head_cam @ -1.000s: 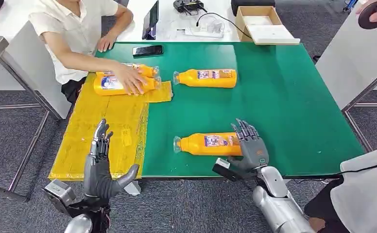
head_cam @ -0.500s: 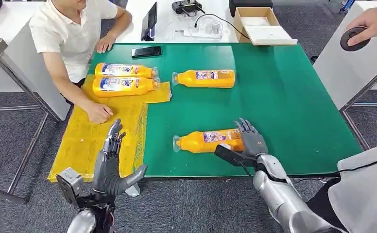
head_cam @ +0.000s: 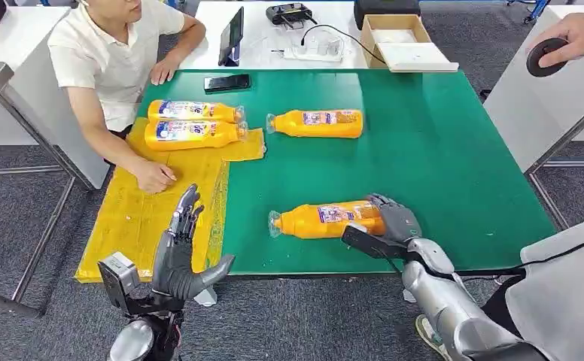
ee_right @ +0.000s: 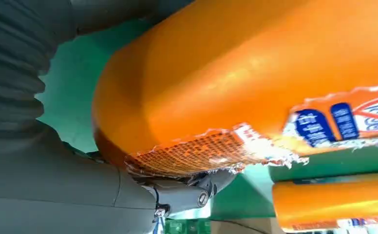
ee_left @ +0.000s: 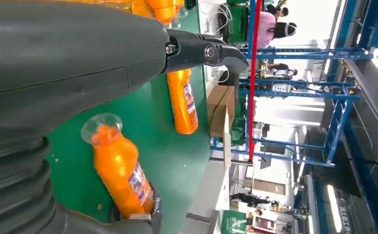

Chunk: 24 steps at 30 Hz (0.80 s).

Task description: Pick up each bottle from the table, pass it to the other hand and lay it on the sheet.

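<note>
An orange bottle point(head_cam: 319, 219) lies on its side near the front edge of the green table point(head_cam: 439, 150), cap pointing left. My right hand point(head_cam: 394, 222) grips its base end, fingers curled over the top and thumb below; up close a gap shows between the bottle's base and the palm. My left hand point(head_cam: 180, 256) is open, fingers spread and upright, at the front edge of the yellow sheet point(head_cam: 146, 226). Two bottles point(head_cam: 191, 110) point(head_cam: 191, 134) lie at the sheet's far end. Another bottle point(head_cam: 319, 122) lies on the green further back. The left wrist view shows the near bottle point(ee_left: 121, 170) and the far one point(ee_left: 182, 105).
A seated person rests a hand point(head_cam: 153, 177) on the sheet's middle. A phone point(head_cam: 227, 81) lies at the table's far edge, with a cardboard box point(head_cam: 402, 37) on the white table behind. Another person's hand point(head_cam: 575, 34) holds a dark disc at the upper right.
My right hand's fingers have curled down over the near bottle's base. My left hand has drifted right and forward. The person's hand left the two bottles and settled on the sheet.
</note>
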Tool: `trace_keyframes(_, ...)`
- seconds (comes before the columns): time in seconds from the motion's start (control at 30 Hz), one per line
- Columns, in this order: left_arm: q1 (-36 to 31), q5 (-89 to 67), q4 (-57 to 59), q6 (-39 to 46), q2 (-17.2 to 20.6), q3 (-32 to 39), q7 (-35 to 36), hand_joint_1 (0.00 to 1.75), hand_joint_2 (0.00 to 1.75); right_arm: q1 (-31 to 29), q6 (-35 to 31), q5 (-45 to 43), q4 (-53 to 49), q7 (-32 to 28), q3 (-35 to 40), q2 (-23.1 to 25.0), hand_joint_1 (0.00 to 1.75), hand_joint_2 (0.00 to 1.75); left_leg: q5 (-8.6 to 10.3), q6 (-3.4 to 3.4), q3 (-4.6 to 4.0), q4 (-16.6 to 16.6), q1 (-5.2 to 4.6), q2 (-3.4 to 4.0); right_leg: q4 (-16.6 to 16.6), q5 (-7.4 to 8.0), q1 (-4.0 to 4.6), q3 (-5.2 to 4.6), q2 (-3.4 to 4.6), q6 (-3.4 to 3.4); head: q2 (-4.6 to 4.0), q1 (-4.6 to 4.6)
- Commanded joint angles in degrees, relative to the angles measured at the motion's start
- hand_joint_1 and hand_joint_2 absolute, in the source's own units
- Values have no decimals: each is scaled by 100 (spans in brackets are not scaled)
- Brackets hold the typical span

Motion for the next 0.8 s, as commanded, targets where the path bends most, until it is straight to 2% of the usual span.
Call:
trace_keyframes(0.03,-210,-4,326,4,167,-157,26,0,175,171,17,-20,445,-60,147,73,175,175,-2,-8,9,-7,7,-9,-8,-6,9,13,-15,-9,-2,0)
trace_keyframes(0.2,-219,13,306,6,193,-171,-1,0,175,279,-397,-156,300,-583,136,104,175,175,-2,-14,4,-11,13,-13,-16,-7,16,12,-25,-16,0,0)
trace_keyframes(0.3,-191,-2,253,105,163,-138,-111,0,175,392,-513,-589,119,-998,-135,218,175,175,-4,-12,-4,-9,10,-7,-11,-8,12,3,-17,-13,0,0)
trace_keyframes(0.4,-54,-28,82,639,-24,47,-338,0,175,572,-624,-1264,-269,-1497,-551,421,175,175,-6,-10,-11,-5,9,0,-6,-7,10,-5,-8,-10,0,2)
trace_keyframes(0.47,131,71,-83,861,-89,148,-348,0,175,757,-770,-1412,-604,-1584,-607,496,175,175,-9,-12,-13,-6,10,8,-7,-8,11,-7,-1,-12,0,0)
trace_keyframes(0.53,369,580,-214,918,-208,332,-162,0,175,1109,-664,-2008,-1298,-1831,-890,638,175,175,-12,-14,-17,-4,10,14,-3,-10,12,-10,3,-14,-2,0)
trace_keyframes(0.67,758,879,-255,979,-130,273,-121,0,175,1986,-542,-2616,-3097,-1774,-762,778,175,175,-18,-15,-29,-6,11,6,-2,-19,12,-18,0,-12,0,0)
trace_keyframes(0.8,820,514,-277,1311,-109,68,-299,0,175,2323,-509,-3008,-3957,-1804,-637,924,175,175,-23,-15,-45,2,11,-5,7,-32,11,-31,-5,-6,0,0)
